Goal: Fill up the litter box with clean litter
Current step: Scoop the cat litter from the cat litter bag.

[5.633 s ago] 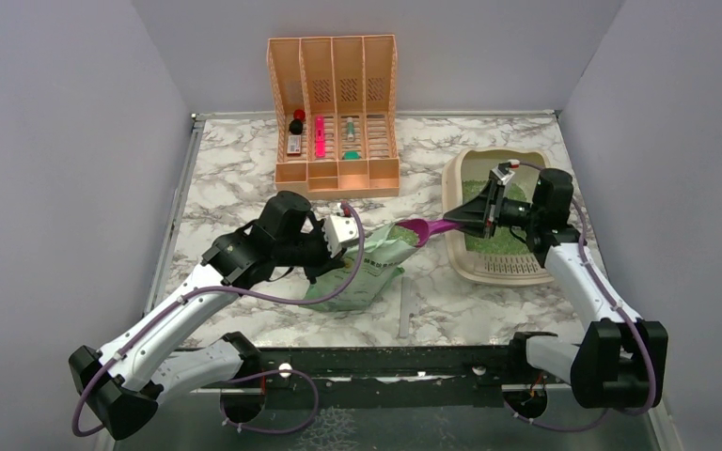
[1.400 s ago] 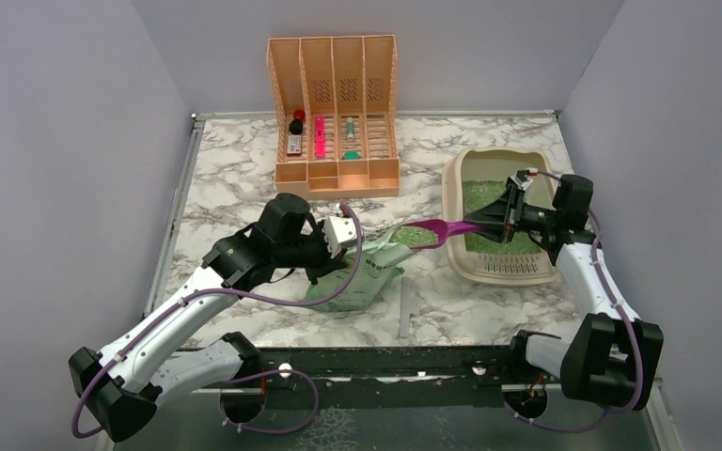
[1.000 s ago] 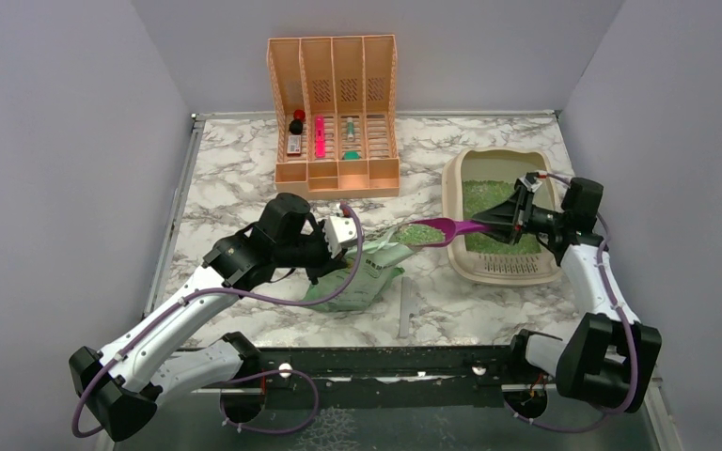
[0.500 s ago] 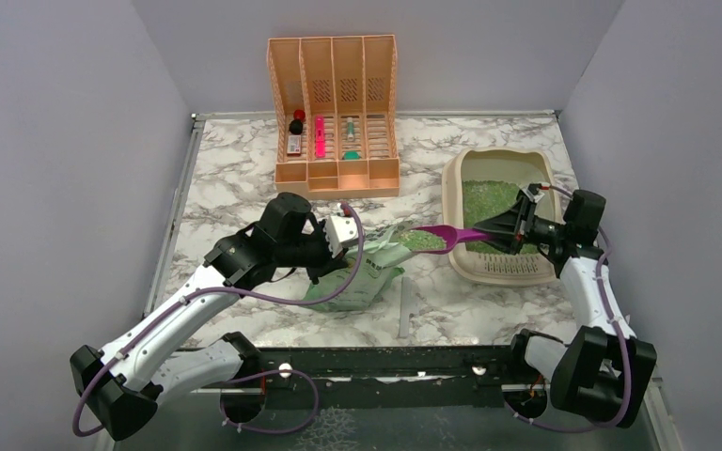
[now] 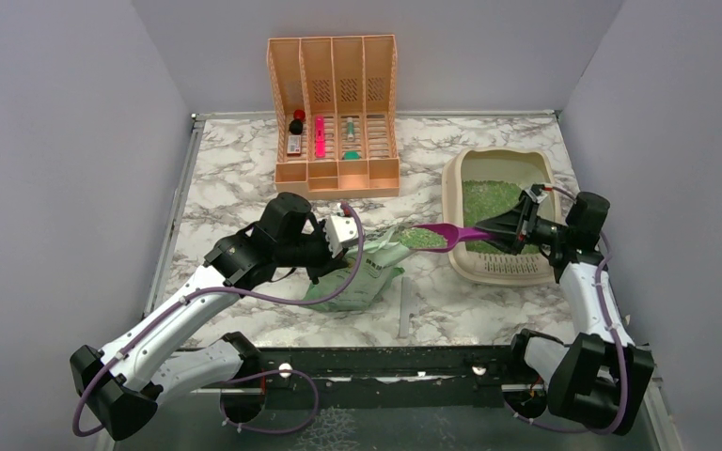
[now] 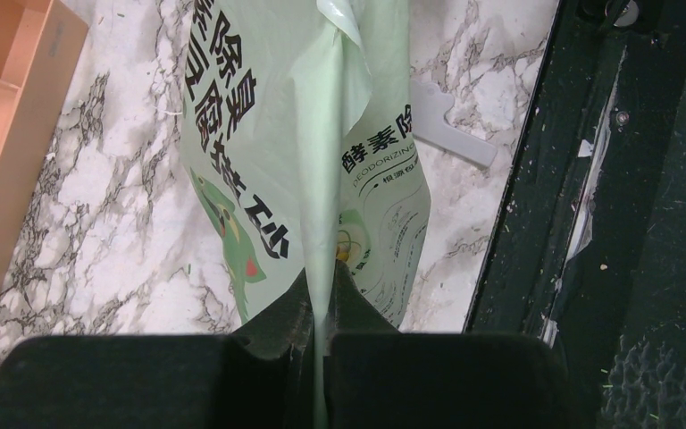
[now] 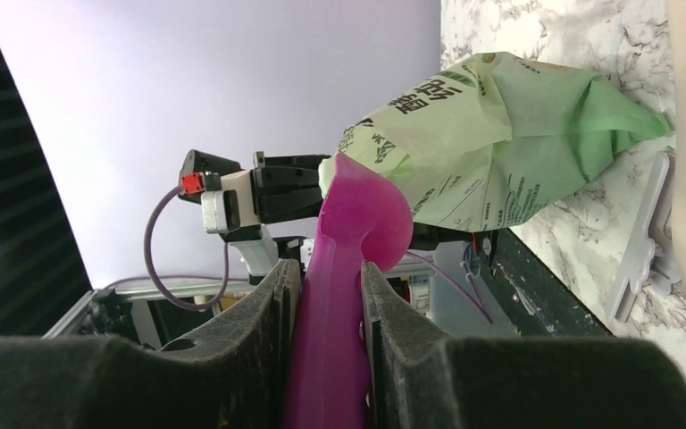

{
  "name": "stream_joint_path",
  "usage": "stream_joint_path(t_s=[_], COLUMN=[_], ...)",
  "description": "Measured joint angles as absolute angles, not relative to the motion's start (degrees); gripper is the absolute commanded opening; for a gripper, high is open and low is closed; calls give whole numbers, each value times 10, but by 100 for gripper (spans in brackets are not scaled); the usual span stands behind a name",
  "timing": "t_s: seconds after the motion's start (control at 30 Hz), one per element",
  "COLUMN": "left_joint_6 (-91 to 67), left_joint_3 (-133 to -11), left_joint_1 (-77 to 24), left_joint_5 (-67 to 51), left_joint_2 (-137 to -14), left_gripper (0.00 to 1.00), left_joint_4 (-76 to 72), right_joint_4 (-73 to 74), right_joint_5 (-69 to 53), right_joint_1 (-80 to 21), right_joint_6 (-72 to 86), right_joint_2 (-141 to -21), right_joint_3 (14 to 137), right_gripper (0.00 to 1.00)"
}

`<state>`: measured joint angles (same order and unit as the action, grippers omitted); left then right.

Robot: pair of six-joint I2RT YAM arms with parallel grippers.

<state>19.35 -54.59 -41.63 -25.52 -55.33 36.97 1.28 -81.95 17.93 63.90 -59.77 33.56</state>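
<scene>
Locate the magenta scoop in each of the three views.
Top external: the magenta scoop is right of centre, between the green bag and the litter box, in the right pincer.
Left wrist: not in it.
Right wrist: bottom centre, rising between the fingers.
Shared landmark: the green bag, in all three views.

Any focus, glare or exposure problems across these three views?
Top external: even soft light, sharp, no glare on the table. Left wrist: print on the bag is crisp; the left gripper is dark, with little detail. Right wrist: the view is rolled sideways; the scoop and right gripper look slightly soft up close, the bag beyond sharp.
</scene>
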Motion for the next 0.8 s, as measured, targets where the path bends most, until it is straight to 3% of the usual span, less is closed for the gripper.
stream_joint_path(t_s=[0.8], left_joint_6=[194], left_joint_3=[-546], left_joint_1=[-416], left_joint_5=[-255], left_joint_2=[-553], left_gripper=[0], left_joint_4=[369], right_joint_4=[-82], right_joint_5=[-820], right_joint_1=[196], right_joint_6=[731], right_joint_2=[-582], right_joint_3=[316], right_gripper=[1])
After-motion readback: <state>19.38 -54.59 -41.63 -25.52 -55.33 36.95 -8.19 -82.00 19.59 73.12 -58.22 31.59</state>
